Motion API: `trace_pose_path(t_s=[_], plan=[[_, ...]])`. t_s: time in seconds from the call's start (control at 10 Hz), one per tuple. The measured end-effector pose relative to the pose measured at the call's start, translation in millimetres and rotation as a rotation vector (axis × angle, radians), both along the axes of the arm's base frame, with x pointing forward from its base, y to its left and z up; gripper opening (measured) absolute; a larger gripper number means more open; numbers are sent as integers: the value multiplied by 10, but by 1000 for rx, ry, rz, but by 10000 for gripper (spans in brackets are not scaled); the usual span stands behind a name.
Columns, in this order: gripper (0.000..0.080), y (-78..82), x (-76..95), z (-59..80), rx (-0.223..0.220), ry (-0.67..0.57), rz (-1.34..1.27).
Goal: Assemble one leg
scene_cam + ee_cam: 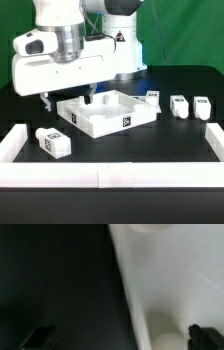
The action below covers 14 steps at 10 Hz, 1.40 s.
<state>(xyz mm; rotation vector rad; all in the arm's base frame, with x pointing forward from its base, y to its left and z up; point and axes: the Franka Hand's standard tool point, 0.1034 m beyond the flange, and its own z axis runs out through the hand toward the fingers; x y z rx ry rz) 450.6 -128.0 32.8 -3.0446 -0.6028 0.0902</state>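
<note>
A white square tabletop (pixel 105 113) with raised edges lies in the middle of the black table. My gripper (pixel 68 99) is open and empty, low over the tabletop's edge on the exterior view's left. One finger is outside the edge and the other is over the part. In the wrist view the tabletop (pixel 170 286) fills one side and the dark table the other, with the gripper (pixel 122 339) wide open across the edge. One white leg (pixel 54 141) with a tag lies at the front on the exterior view's left. Three legs (pixel 180 106) lie on the exterior view's right.
A low white wall (pixel 100 178) runs along the front of the table and up both sides. The robot's white base (pixel 128 52) stands behind the tabletop.
</note>
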Motion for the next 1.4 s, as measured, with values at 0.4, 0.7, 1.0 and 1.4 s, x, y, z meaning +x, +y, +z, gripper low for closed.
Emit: trace_pose_path(t_s=[0.4,0.7,1.0,1.4], plan=[[649,-45,-115,-226,-17,18,-2],[528,-14,-91,-236,-26,3,2],[193,-15,-92,-237,-26,3,2],[52,-58,-56,-214,-31,-4,-9]])
